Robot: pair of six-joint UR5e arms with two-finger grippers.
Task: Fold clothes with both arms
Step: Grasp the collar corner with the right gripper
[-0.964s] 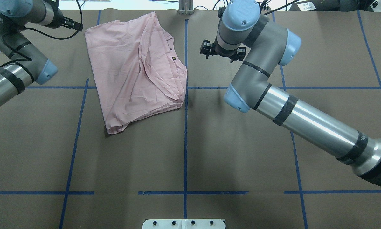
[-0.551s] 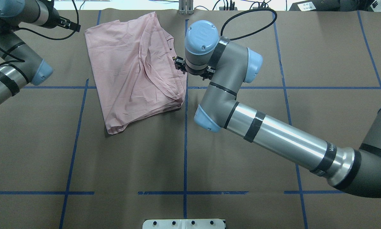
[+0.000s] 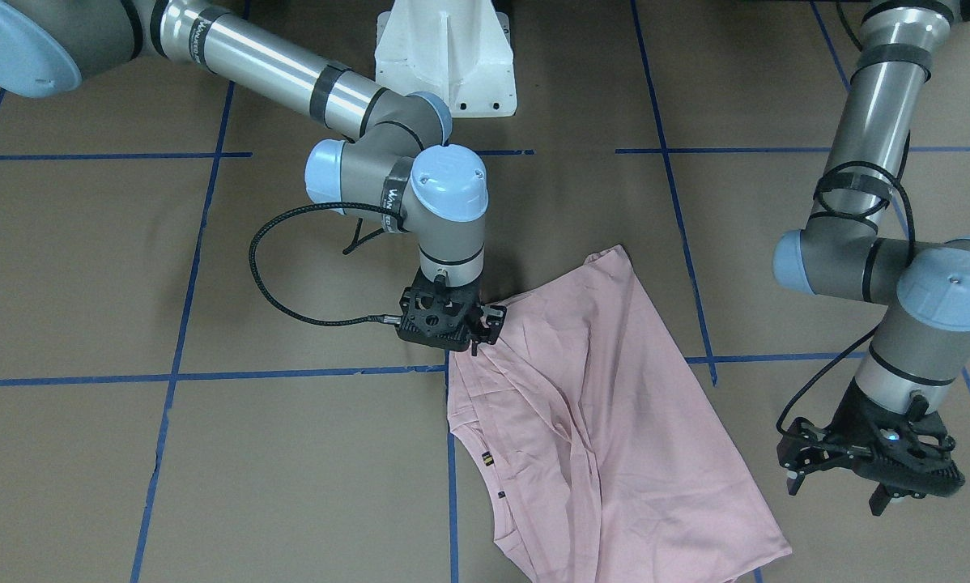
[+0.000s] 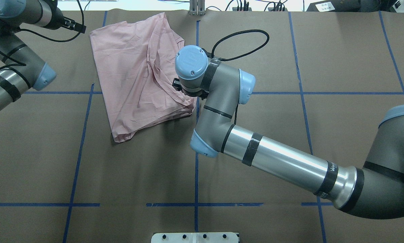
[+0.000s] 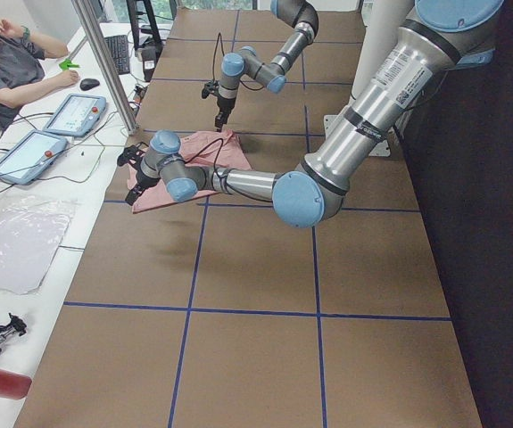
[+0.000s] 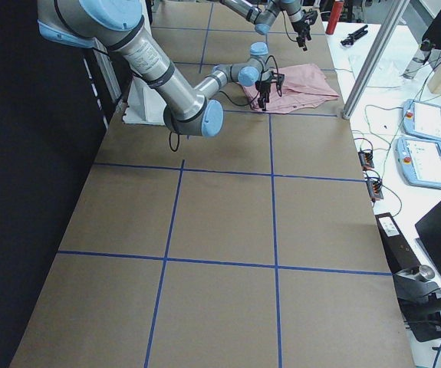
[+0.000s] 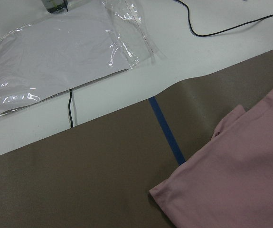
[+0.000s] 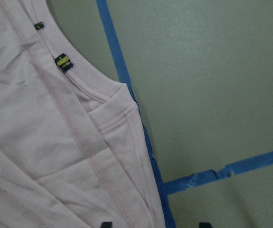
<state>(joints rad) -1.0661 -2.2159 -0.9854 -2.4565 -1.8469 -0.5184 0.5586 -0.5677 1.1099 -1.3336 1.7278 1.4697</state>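
While the right gripper (image 3: 469, 332), w/ fingers parted, straddles the edge of 1 pink tee (image 3: 614, 437), the left gripper (image 3: 833, 495) hangs spread, well apart.

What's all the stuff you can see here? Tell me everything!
T-shirt: one, light pink, rumpled on the table beside the centre tape line.
Table: one, brown.
Tape lines: several, blue, gridding the table.
Pedestal base: one, white, at the robot's edge.
Plastic bag: one, clear, on the white bench.
Touchscreen pendants: two, grey-blue, same bench.
Person: one, grey shirt, at the bench.
Arms: two, grey with light blue caps; left arm, right arm.
Grippers: two, black, open; right gripper over the T-shirt's edge, left gripper beside it.
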